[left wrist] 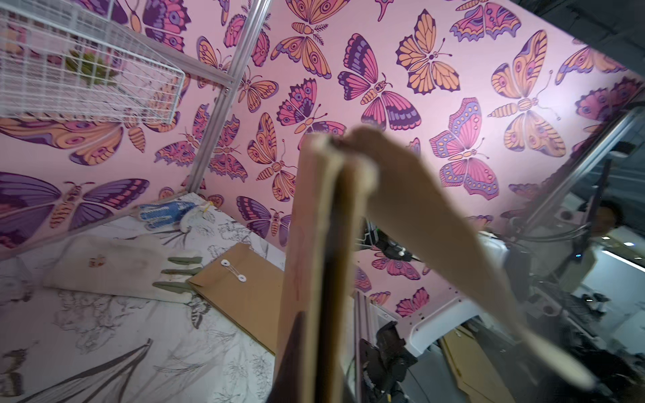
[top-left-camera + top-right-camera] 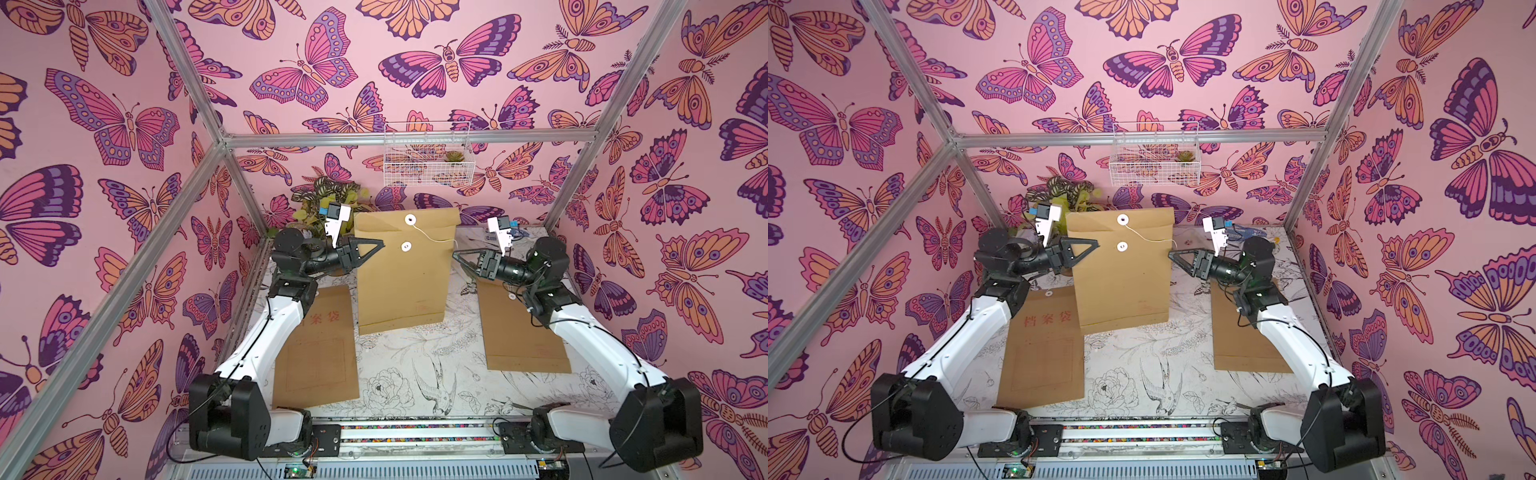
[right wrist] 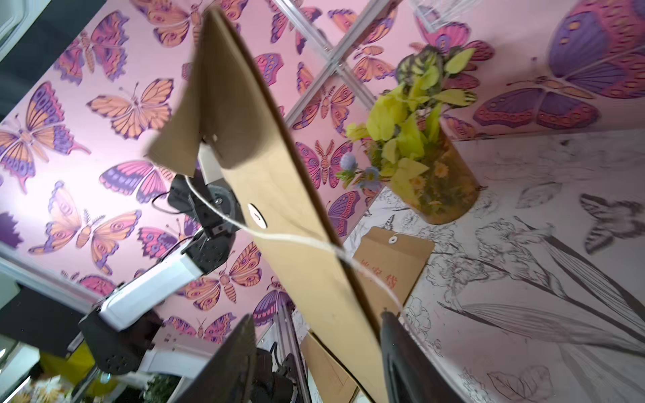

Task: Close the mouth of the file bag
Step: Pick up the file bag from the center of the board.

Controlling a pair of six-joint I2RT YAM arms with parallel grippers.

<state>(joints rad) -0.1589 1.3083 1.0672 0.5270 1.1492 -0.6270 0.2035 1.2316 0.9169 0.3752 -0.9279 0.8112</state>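
While the left gripper point(image 2: 381, 245) has its jaws clamped together on the left edge of a tall brown kraft-paper file bag point(image 2: 399, 286), that bag stands upright over the middle of the bench point(image 2: 415, 374), a surface printed with black-and-white flowers and birds. In both top views the bag's broad face is turned toward the camera with its mouth at the top. Whether its bottom edge touches the bench I cannot tell.

The short flap point(image 2: 436, 218) at the mouth carries an upper disc point(image 2: 410, 219) of round white paper. A lower disc point(image 2: 406, 247) of the same kind sits just beneath it on the bag's body. In the right wrist view the flap point(image 3: 195, 115) is bent over but stands away from the body.

A thin white string point(image 2: 432, 237) runs from the upper disc out past the bag's right edge and is not wound round the lower disc. It runs past the tips of the right gripper point(image 2: 457, 254), whose jaws stand apart. In the right wrist view its two dark fingers point(image 3: 237, 352) flank the bag's right edge, and the string runs on past one of them.

A second brown file bag with red characters point(image 2: 320, 353) lies flat on the bench under the left arm, and a third brown file bag point(image 2: 523, 332) lies flat under the right arm. A leafy potted plant point(image 2: 320, 199) stands behind the held bag, and a white wire basket point(image 2: 428, 158) hangs on the back wall.
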